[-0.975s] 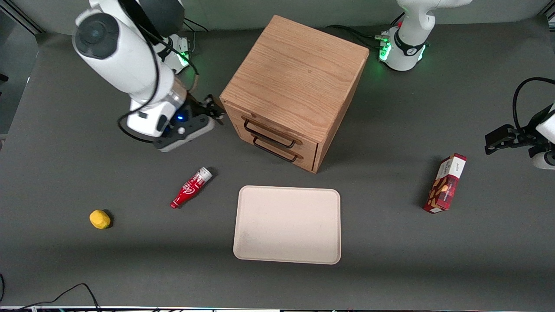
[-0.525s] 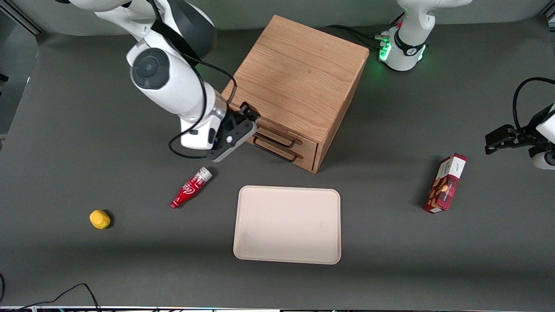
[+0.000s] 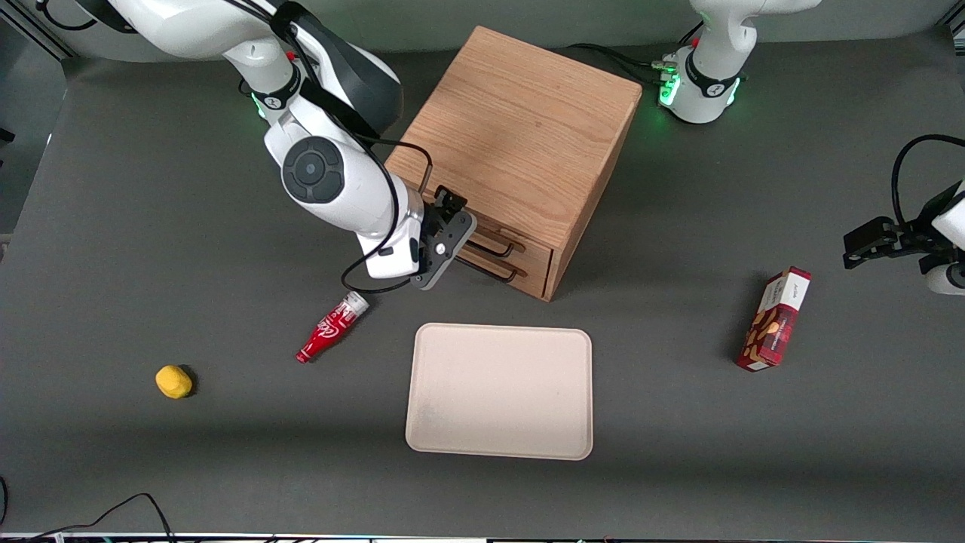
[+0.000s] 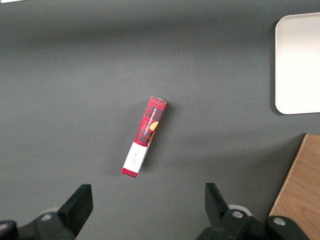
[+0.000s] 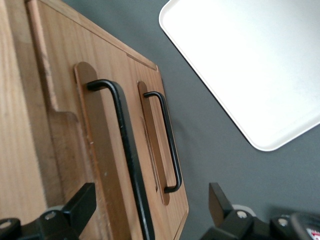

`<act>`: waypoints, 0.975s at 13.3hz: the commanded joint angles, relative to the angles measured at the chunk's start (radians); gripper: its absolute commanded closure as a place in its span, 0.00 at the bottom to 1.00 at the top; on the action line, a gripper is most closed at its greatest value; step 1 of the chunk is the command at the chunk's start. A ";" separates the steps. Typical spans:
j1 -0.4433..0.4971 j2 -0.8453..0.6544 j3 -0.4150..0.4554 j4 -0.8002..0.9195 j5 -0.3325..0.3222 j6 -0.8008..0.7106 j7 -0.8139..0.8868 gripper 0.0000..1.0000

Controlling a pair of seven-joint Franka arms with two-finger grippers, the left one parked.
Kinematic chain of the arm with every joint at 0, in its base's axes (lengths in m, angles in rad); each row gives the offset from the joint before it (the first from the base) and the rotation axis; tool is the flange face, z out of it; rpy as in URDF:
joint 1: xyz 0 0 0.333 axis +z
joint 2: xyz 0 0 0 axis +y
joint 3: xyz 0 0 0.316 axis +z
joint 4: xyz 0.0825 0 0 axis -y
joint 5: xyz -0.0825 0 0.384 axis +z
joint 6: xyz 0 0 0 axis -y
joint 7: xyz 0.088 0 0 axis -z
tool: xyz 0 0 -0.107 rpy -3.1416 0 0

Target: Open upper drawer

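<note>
The oak cabinet (image 3: 520, 128) stands mid-table with both drawers shut. The upper drawer (image 3: 532, 243) is the top one, with a thin black wire handle (image 3: 497, 245); the lower drawer's like handle (image 3: 499, 272) sits just beneath. My right gripper (image 3: 460, 220) is right in front of the drawer fronts, at the end of the handles nearer the working arm. In the right wrist view the gripper (image 5: 150, 212) is open, and the upper drawer's handle (image 5: 126, 145) runs between its two fingers without visible contact. The lower handle (image 5: 167, 140) lies beside it.
A cream tray (image 3: 499, 392) lies in front of the cabinet, nearer the camera, and shows in the right wrist view (image 5: 250, 65). A red bottle (image 3: 332, 326) lies close under my wrist. A yellow object (image 3: 173, 381) and a red box (image 3: 775, 318) lie further out.
My gripper has swung from beside the cabinet to in front of the drawer fronts and now straddles the upper handle. The drawers have not moved.
</note>
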 commanded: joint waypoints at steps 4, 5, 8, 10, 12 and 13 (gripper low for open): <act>0.005 0.038 -0.003 -0.020 -0.023 0.078 -0.058 0.00; 0.005 0.042 -0.003 -0.032 -0.035 0.109 -0.059 0.00; 0.005 0.062 -0.013 -0.041 -0.046 0.138 -0.075 0.00; 0.005 0.066 -0.026 -0.040 -0.070 0.147 -0.133 0.00; 0.004 0.066 -0.062 -0.037 -0.068 0.147 -0.179 0.00; 0.001 0.066 -0.075 -0.035 -0.067 0.149 -0.206 0.00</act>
